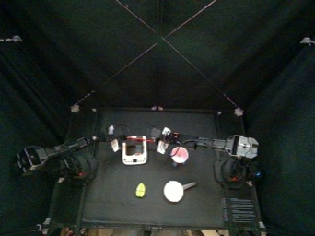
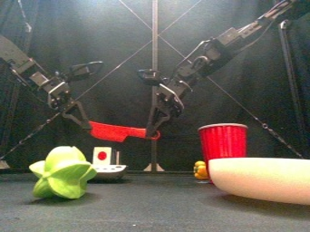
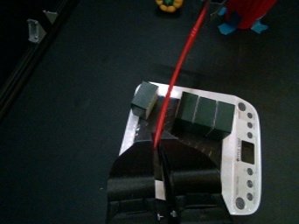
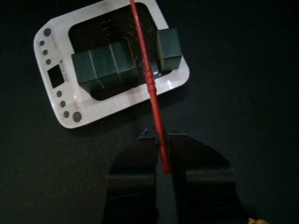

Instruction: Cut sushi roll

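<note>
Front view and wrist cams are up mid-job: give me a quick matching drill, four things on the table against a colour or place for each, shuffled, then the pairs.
Things:
1. knife
2. sushi roll
3. cup
4. toy

Descriptions:
A. dark pieces in a row on the white kitchen scale
B. red, upright, behind the pale pan
C. green, at the table's front, on the left arm's side
D. red blade held in the air between the left gripper and the right gripper

Pairs: 1-D, 2-A, 3-B, 4-C
</note>
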Controlling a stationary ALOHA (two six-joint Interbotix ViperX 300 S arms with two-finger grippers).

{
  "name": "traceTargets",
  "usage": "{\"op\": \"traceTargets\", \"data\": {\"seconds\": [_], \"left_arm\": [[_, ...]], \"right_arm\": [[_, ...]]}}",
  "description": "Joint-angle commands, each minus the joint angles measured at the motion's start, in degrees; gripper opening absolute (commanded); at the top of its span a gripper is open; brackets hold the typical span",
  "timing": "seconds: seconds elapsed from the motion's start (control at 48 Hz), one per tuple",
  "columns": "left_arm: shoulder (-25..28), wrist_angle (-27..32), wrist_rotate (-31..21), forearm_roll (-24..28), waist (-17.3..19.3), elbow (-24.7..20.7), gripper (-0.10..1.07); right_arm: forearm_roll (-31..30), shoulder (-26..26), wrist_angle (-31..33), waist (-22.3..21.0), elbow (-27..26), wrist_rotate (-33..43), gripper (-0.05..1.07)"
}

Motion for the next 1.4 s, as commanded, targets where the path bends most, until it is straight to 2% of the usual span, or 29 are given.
{"op": "traceTargets", "data": {"seconds": [0.0, 0.125, 0.354, 1.042, 1.375], "left_arm": [[-0.18, 0.26, -0.26, -0.18, -2.72, -1.05, 0.23], [-0.44, 1.49, -0.18, -0.09, -3.96, -0.88, 0.23], [-1.41, 10.63, -0.09, 0.62, -3.69, -0.18, 0.23], [-0.97, 7.29, 0.0, 0.62, 0.35, 1.05, 0.23], [3.96, 5.8, 0.09, 0.44, 0.53, 0.26, 0.23]], "right_arm": [[0.26, -2.99, -0.88, 2.29, -0.97, 0.18, 0.34], [0.26, -3.34, -0.79, 2.99, -0.26, 0.18, 0.34], [0.26, -4.04, -0.53, 4.22, 1.41, 0.18, 0.34], [0.26, -2.02, -1.41, 2.81, 0.26, 0.18, 0.34], [0.26, -0.97, -1.41, 2.46, 0.09, 0.18, 0.34]]}}
